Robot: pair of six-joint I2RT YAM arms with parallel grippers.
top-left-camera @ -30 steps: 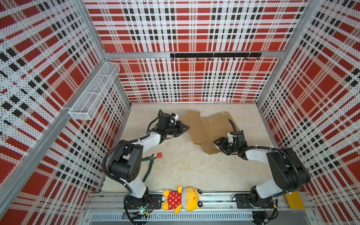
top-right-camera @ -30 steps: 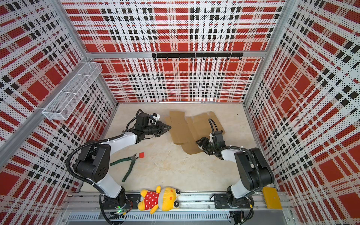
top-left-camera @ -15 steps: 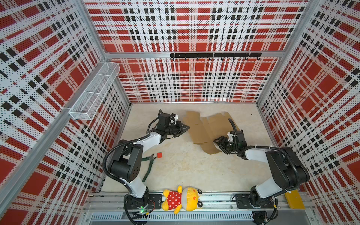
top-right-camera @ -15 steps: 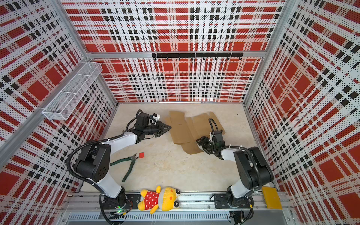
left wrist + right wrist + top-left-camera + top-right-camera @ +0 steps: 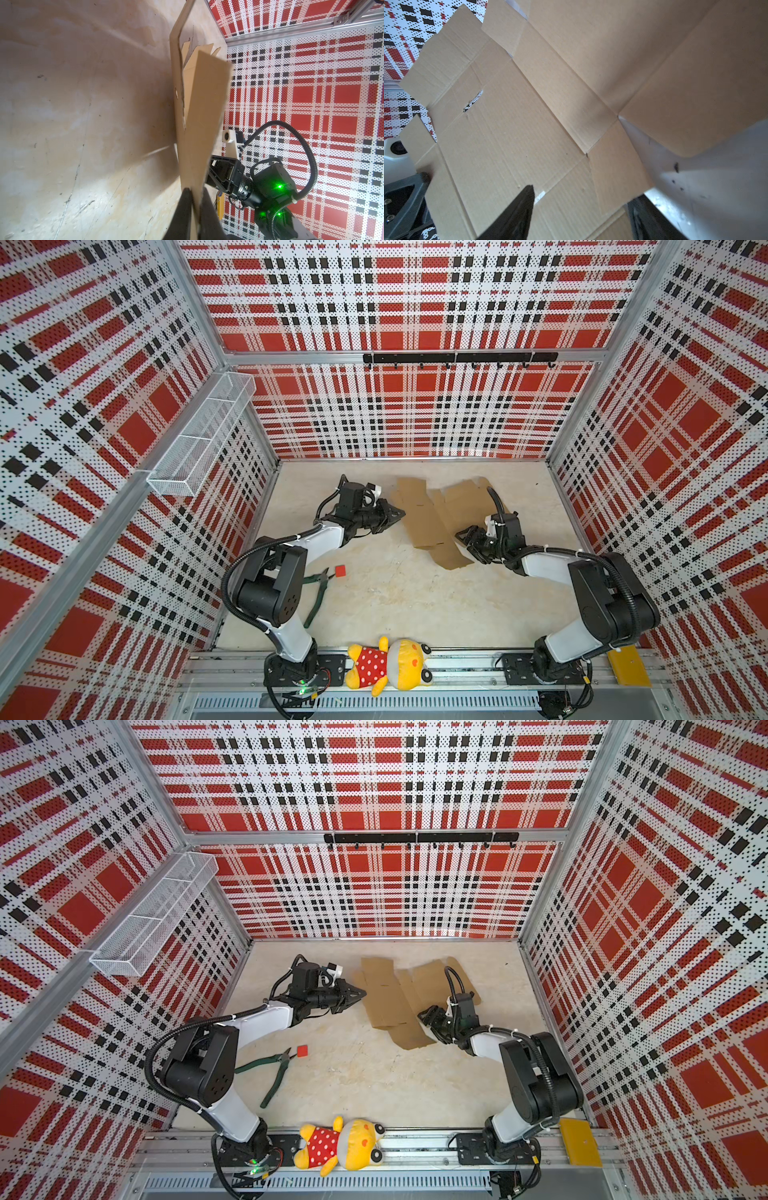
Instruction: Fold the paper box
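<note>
The paper box (image 5: 428, 514) (image 5: 386, 1000) is a flat brown cardboard sheet with flaps, lying at the back middle of the table in both top views. My left gripper (image 5: 400, 513) (image 5: 363, 993) is at its left edge. In the left wrist view this gripper (image 5: 196, 190) is shut on the rim of a raised flap (image 5: 203, 108). My right gripper (image 5: 463, 540) (image 5: 426, 1018) is at the sheet's front right corner. Its jaws are open in the right wrist view (image 5: 583, 195), one fingertip (image 5: 528, 190) over the panel (image 5: 519, 135) and a small corner flap (image 5: 616, 166) between them.
Green pliers (image 5: 320, 593) and a small red square (image 5: 340, 571) lie at the front left beside the left arm. A plush toy (image 5: 386, 668) and a yellow flat plate (image 5: 627, 666) rest on the front rail. A wire basket (image 5: 199, 439) hangs on the left wall.
</note>
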